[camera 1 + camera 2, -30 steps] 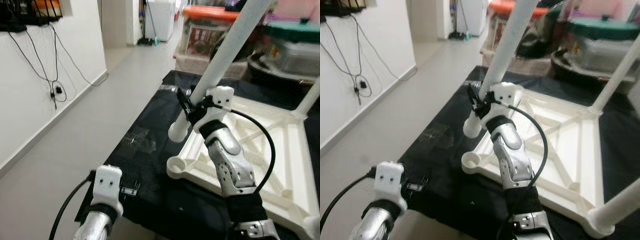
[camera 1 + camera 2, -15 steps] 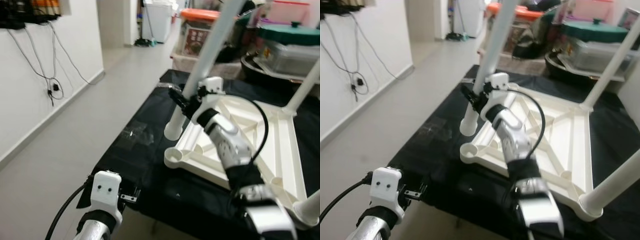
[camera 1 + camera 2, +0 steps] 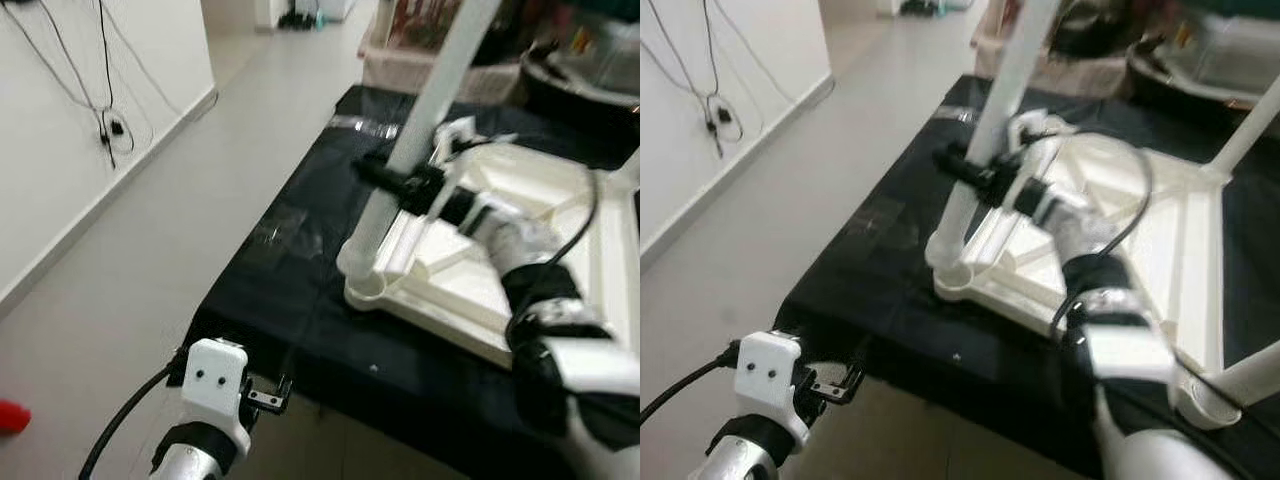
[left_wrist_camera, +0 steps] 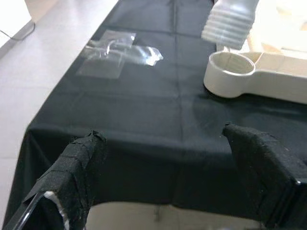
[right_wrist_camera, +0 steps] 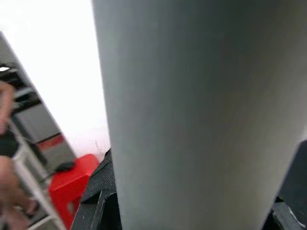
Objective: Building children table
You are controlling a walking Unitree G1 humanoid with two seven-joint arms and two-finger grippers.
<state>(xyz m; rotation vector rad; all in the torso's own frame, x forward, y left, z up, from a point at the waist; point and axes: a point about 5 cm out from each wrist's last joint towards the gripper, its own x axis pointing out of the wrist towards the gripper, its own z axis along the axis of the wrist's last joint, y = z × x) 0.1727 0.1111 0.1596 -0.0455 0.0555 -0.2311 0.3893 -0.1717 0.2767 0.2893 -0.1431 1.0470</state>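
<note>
A white table top (image 3: 520,250) lies upside down on a black cloth-covered surface (image 3: 290,300). My right gripper (image 3: 396,182) is shut on a loose white leg (image 3: 432,95), which it holds tilted. The leg's ribbed lower end (image 4: 230,19) hangs just above the round corner socket (image 4: 229,64), slightly off it. In the right wrist view the leg (image 5: 201,110) stands between the black fingers (image 5: 98,206). My left gripper (image 4: 168,163) is open, low at the surface's near edge, with nothing between its fingers.
Two more white legs (image 3: 1250,115) (image 3: 1240,385) stand up from the table top's right corners. A clear plastic bag (image 4: 117,48) lies on the cloth left of the socket. Storage boxes (image 3: 420,60) stand behind. To the left are grey floor (image 3: 150,230), a wall with hanging cables (image 3: 110,130) and a red object (image 3: 10,415).
The right gripper has brought the leg's lower end down and over to the corner socket. The camera has tilted down and drawn closer. The left arm has stayed low.
</note>
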